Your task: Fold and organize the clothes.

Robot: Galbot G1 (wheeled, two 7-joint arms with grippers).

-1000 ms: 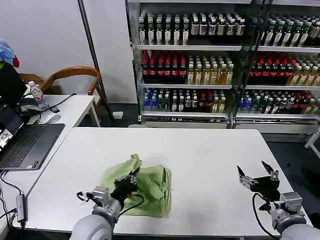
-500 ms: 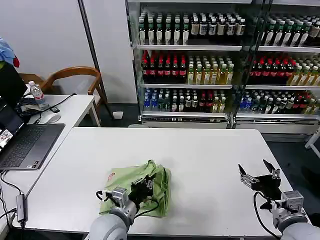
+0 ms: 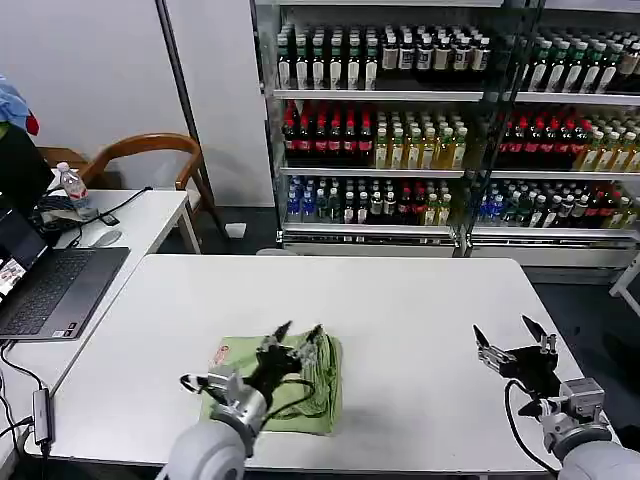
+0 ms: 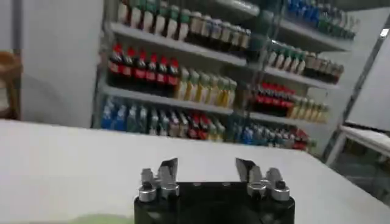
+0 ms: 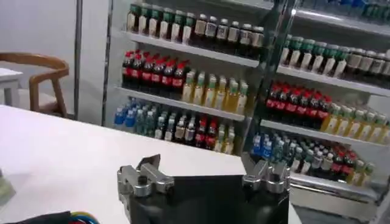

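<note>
The clothes are one light green shirt point(image 3: 240, 372), lying folded in a flat packet near the front left of the white table point(image 3: 410, 300). A red-and-white print point(image 3: 222, 353) shows at its left corner. My left gripper point(image 3: 300, 330) hovers open over the packet's right half, nothing between its fingers. In the left wrist view the left gripper point(image 4: 207, 167) points across bare tabletop, with a sliver of green shirt point(image 4: 91, 219) at the frame's edge. My right gripper point(image 3: 503, 328) waits open above the table's front right; the right wrist view also shows the right gripper point(image 5: 206, 168) empty.
A side table with an open laptop point(image 3: 50, 290), a mouse and a water bottle point(image 3: 72, 187) stands to the left, a wooden chair point(image 3: 150, 150) behind it. Glass-fronted drink coolers point(image 3: 400, 130) line the back wall. Bare tabletop lies between the shirt and the right gripper.
My left gripper carried a flap of the shirt to the right, laid it over, then opened and let it go. The shirt now lies flatter. The right arm has barely moved.
</note>
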